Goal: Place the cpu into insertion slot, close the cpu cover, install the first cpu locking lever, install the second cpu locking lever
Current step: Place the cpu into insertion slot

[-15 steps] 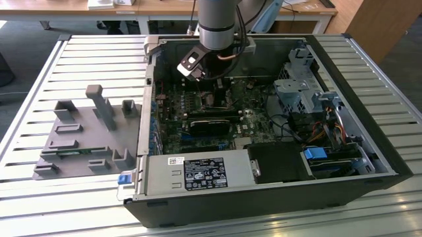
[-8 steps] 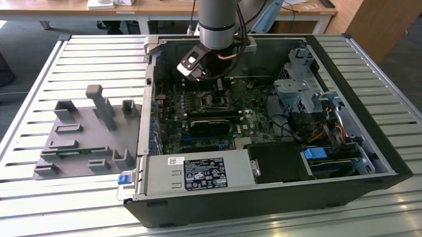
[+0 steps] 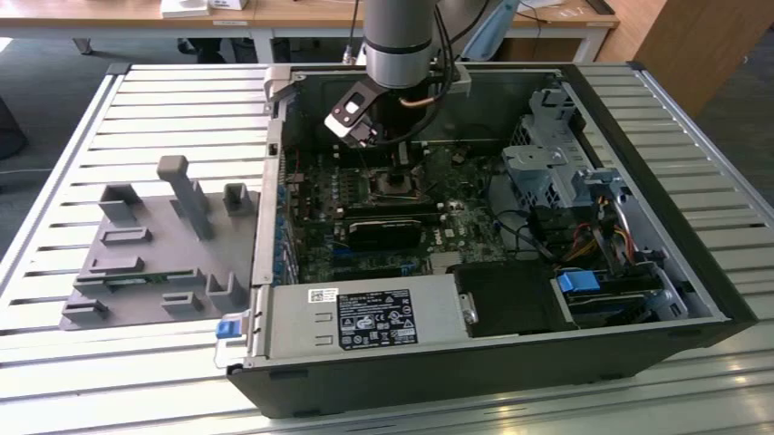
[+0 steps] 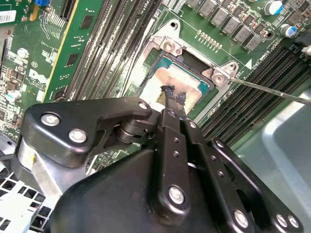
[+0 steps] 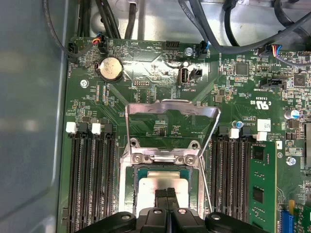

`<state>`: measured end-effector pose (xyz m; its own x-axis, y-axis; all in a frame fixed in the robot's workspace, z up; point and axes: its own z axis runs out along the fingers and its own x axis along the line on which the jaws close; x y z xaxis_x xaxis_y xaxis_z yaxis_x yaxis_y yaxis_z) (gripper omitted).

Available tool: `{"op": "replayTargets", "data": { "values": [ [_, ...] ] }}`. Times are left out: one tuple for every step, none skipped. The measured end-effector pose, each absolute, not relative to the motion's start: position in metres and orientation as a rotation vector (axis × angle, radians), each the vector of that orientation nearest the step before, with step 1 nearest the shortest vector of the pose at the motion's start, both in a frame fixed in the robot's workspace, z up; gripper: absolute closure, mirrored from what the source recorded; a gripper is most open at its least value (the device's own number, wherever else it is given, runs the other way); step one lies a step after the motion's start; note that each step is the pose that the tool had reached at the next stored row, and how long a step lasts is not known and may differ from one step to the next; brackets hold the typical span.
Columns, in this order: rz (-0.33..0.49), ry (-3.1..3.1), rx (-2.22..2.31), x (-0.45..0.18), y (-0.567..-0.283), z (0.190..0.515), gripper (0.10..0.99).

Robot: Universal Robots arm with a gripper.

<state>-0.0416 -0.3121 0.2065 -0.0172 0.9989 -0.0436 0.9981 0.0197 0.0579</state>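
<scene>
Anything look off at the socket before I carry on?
Mostly fine: the cpu lies flat and square in the socket, and the cover stands open. One oddity: in the second wrist view the shut gripper has a ragged, frayed black tip at the cpu's top.

Ext. high, wrists close, share insertion slot (image 5: 165, 156)

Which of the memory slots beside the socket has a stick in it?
The one holding the green memory stick, outermost in the bank farther from the coin battery; the other slots are empty black channels.
</scene>
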Motion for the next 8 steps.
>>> {"op": "replayTargets", "data": {
  "values": [
    [0.017,2.191,2.151,-0.0416,-0.3121,0.2067,0.98],
    [0.017,2.191,2.151,-0.0416,-0.3121,0.207,0.98],
    [0.017,2.191,2.151,-0.0416,-0.3121,0.2072,0.98],
    [0.017,2.191,2.151,-0.0416,-0.3121,0.2072,0.98],
    [0.017,2.191,2.151,-0.0416,-0.3121,0.2073,0.98],
    [0.017,2.191,2.151,-0.0416,-0.3121,0.2075,0.98],
    [0.016,2.191,2.151,-0.0416,-0.3121,0.2077,0.98],
    [0.016,2.191,2.151,-0.0416,-0.3121,0.208,0.98]
  ]
}}
